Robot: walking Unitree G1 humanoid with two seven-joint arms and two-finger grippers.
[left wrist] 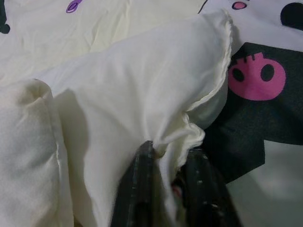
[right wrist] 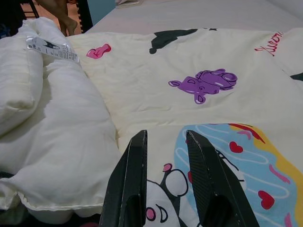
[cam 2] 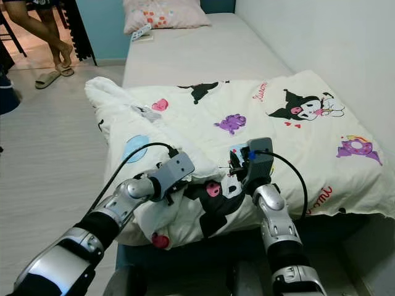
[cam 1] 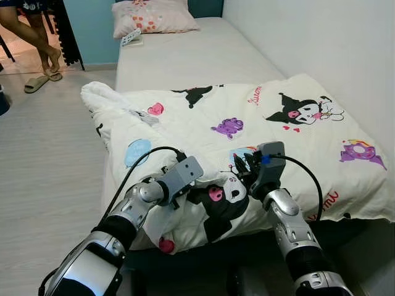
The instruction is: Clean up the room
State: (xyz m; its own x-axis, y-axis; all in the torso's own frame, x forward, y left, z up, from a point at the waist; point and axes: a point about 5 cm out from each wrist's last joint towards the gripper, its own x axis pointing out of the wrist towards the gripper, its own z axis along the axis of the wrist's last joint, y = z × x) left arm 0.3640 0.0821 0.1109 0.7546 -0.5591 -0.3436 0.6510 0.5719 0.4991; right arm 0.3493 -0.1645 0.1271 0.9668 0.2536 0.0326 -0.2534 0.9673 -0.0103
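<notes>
A cream comforter printed with cartoon figures lies across the near half of the bed, and its left side is bunched into a thick fold. My left gripper is at the comforter's near edge, shut on a pinched ridge of the fabric; in the left wrist view the cloth is squeezed between the fingertips. My right gripper rests just right of it, over the black-and-pink print. In the right wrist view its fingers stand slightly apart and open, with flat fabric beyond them.
A pink-patterned pillow and a white remote-like object sit at the bed's far end. A white wall runs along the right. On the wood floor at the left stand a person's bare legs, near a slipper.
</notes>
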